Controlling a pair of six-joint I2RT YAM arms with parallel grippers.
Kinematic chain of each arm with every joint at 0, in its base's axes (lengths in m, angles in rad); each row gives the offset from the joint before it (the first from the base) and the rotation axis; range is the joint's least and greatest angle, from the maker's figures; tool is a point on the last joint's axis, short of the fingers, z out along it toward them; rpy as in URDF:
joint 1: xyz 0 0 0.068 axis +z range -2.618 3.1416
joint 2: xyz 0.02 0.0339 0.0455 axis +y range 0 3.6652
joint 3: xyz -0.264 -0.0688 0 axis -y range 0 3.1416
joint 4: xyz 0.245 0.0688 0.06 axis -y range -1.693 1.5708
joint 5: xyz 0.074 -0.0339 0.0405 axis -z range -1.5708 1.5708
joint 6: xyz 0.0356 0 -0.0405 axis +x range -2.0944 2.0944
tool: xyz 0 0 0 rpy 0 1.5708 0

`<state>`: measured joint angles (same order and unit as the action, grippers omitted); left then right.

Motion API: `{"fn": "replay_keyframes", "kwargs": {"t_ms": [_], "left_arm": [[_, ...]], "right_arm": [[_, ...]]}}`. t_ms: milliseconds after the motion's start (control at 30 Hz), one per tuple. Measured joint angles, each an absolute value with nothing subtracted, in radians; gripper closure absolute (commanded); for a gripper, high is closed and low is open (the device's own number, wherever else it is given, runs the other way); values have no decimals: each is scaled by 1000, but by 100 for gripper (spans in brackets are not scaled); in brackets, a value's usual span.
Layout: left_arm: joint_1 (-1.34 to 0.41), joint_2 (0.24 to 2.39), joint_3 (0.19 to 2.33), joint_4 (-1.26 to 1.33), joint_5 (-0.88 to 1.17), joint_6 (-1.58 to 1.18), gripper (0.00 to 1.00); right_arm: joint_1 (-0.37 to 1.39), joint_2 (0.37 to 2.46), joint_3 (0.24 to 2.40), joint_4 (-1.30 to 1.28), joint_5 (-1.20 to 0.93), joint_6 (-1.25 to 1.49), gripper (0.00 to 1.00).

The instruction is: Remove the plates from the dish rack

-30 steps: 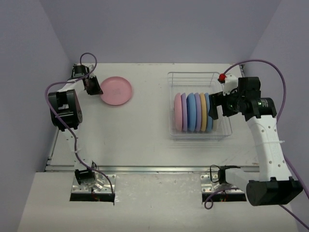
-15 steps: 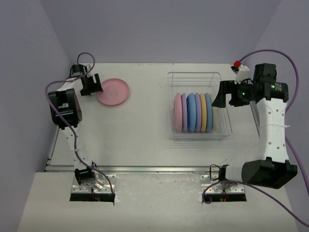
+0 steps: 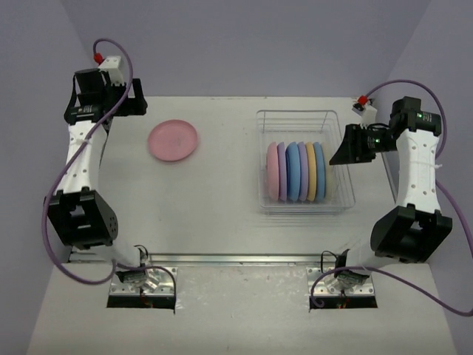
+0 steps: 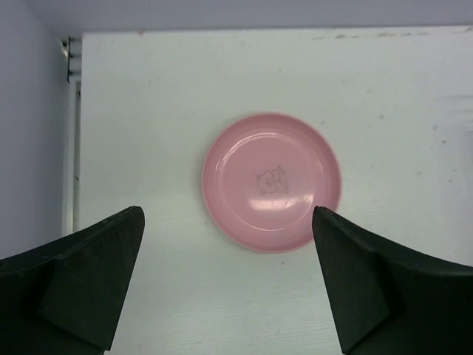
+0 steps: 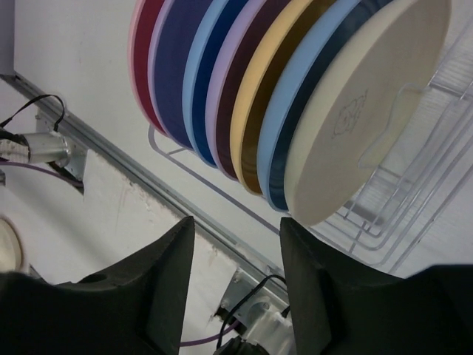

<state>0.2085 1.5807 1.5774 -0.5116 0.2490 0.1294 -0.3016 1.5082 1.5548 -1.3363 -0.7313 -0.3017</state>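
The step in hand is judged to be the taking of the next plate from the dish rack (image 3: 297, 113), which stands on the right half of the table (image 3: 222, 185); in it a row of plates (image 3: 294, 171) is kept on edge between the dividers, pink at the left end, then lilac, blue, lilac, yellow and blue, with a cream plate (image 5: 369, 96) last on the right, best seen from the right wrist. One pink plate (image 3: 173, 140) is laid flat on the table, well apart from the rack; the left hand (image 4: 228, 222) is held above it with its fingers wide apart and nothing between them. The right hand (image 5: 236, 229) is placed just beside the right end of the row, its fingers apart and empty; the rim of the cream plate is near one fingertip but is not clamped. For a good grasp the fingers should be brought over the rim of the cream plate only, one on each face, so that the blue neighbour is not caught; the plate should then be lifted straight out along the dividers, because a tilt may be expected to jam it against the wire.
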Motion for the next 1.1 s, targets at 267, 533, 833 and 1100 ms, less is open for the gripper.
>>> {"fn": "replay_keyframes", "kwargs": {"t_ms": [267,533,833,1100], "left_arm": [[31,1294,1485,-560,243,190,0],[12,1287,1478,-656,234,190,0],[-6,1287,1477,-682,228,188,0],[-8,1287,1458,-685,221,187,0]], "right_arm": [[-336,1653,1616,-1346,-766,-412,55],[-348,1764,1646,-1345,-797,-498,55],[-347,1799,1632,-1346,-856,-525,56],[-321,1835,1574,-1345,-900,-532,62]]}}
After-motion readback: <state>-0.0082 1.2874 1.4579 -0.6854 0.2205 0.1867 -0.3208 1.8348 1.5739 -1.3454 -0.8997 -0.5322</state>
